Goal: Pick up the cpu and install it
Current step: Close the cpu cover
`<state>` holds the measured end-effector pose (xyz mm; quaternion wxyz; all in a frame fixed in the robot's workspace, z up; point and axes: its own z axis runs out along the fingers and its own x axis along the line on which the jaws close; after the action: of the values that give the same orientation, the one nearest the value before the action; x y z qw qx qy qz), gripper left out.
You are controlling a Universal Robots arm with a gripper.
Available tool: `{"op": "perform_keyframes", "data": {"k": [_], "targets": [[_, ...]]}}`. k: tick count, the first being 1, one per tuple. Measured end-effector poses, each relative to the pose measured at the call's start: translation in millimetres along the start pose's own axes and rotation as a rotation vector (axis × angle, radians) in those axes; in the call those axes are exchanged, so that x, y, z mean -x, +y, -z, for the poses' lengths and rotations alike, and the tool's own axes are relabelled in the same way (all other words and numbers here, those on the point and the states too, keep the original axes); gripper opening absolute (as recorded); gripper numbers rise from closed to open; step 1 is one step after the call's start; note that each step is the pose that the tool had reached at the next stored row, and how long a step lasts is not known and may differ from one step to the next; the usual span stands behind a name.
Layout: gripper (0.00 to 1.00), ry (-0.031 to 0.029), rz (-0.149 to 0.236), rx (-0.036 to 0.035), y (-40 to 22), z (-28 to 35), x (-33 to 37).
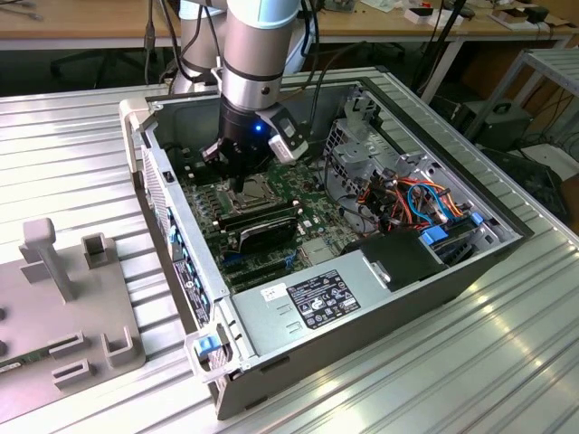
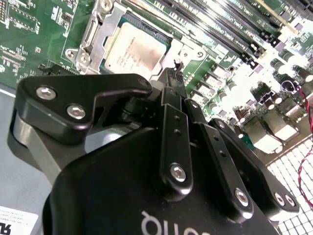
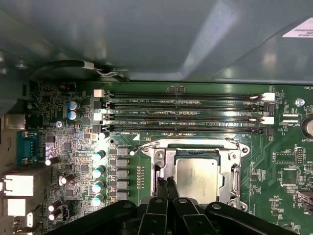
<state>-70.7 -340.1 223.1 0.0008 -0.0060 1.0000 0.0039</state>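
Observation:
The cpu (image 2: pixel 134 49) (image 3: pixel 198 178) is a square chip with a dull silver top. It lies flat in the motherboard socket, inside the open metal frame (image 3: pixel 161 161). My gripper (image 2: pixel 173 73) (image 3: pixel 166 188) is shut, its two black fingers pressed together with nothing between them. Their tips stand just beside the cpu, over the edge of the socket frame. In the exterior view the gripper (image 1: pixel 237 181) reaches down into the open computer case (image 1: pixel 470 271) above the green motherboard (image 1: pixel 271 244).
Several long black memory slots (image 3: pixel 186 115) run beside the socket. Capacitors (image 3: pixel 99 171) stand along one side. The case also holds a power supply (image 1: pixel 317 298) and a bundle of orange and blue cables (image 1: pixel 416 203). A grey fixture (image 1: pixel 63 298) rests on the ribbed table at the exterior view's left.

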Motion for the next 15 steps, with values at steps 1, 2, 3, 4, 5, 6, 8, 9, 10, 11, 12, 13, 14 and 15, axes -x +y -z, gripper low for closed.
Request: {"op": "perform_keyframes", "data": {"k": [1, 2, 3, 4, 5, 6, 8, 9, 10, 11, 12, 13, 14, 15], "targets": [[0.11, 0.0, 0.0, 0.0, 0.0, 0.0, 0.0], [0.11, 0.0001, 0.0, -0.0001, 0.0, 0.1, 0.0], [0.11, 0.0003, 0.0, -0.0005, 0.5, 0.2, 0.3], [0.11, 0.0002, 0.0, -0.0002, 1.6, 0.1, 3.4], [0.11, 0.0001, 0.0, -0.0001, 1.5, 0.1, 5.6], [0.11, 0.0001, 0.0, -0.0001, 1.5, 0.0, 7.9], [0.11, 0.0004, 0.0, -0.0002, 1.4, 0.1, 12.9], [0.11, 0.0006, 0.0, -0.0002, 1.4, 0.1, 15.8], [0.11, 0.0011, 0.0, -0.0002, 1.4, 0.1, 17.5], [0.11, 0.0014, 0.0, -0.0003, 1.3, 0.7, 18.0], [0.11, 0.0014, 0.0, -0.0001, 1.4, 1.6, 18.1], [0.11, 0.0015, 0.0, -0.0001, 1.4, 3.5, 18.1], [0.11, 0.0014, 0.0, -0.0001, 1.4, 5.7, 18.2], [0.11, 0.0015, 0.0, -0.0002, 1.5, 8.4, 18.2]]}}
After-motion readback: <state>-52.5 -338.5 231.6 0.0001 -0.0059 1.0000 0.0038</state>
